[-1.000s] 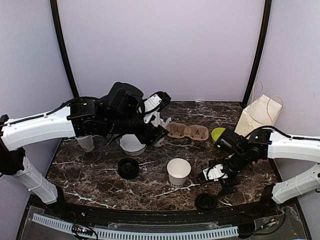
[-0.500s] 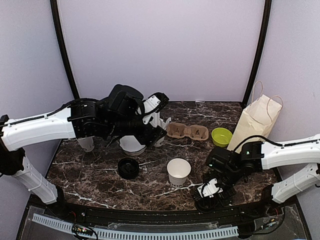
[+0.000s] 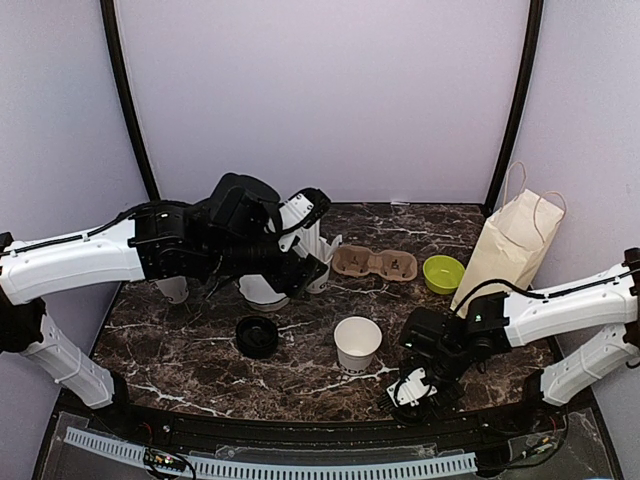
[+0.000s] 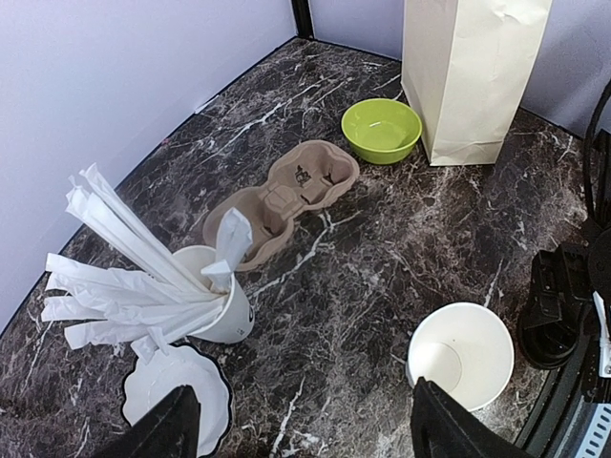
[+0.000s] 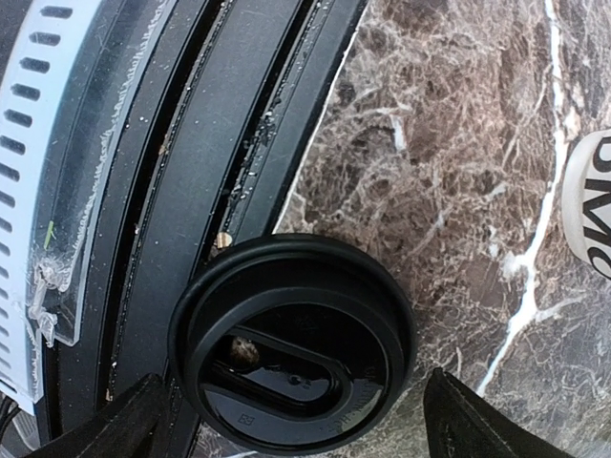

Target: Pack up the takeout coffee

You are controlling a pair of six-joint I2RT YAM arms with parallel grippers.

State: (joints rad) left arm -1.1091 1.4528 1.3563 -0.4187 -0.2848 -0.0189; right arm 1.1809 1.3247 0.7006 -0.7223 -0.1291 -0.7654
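One takeout coffee cup (image 3: 357,343) stands open in the middle of the table, white and without a lid; the left wrist view shows it empty (image 4: 461,355). A second white cup (image 3: 172,289) is half hidden behind the left arm. One black lid (image 3: 257,336) lies left of the open cup. Another black lid (image 5: 296,343) rests at the table's front edge, partly over the black rail. My right gripper (image 3: 412,388) (image 5: 301,434) hangs open over this lid, a finger on each side, not touching it. My left gripper (image 3: 300,240) (image 4: 301,439) is open and empty, high above the back left.
A brown cup carrier (image 3: 375,263) lies at the back centre, with a green bowl (image 3: 443,273) and a paper bag (image 3: 510,245) to its right. The straw cup (image 4: 215,305) and the scalloped bowl (image 4: 177,396) sit under the left arm.
My right gripper has swung from the table's right middle down to the front edge and now straddles the lid there. The left arm has barely moved.
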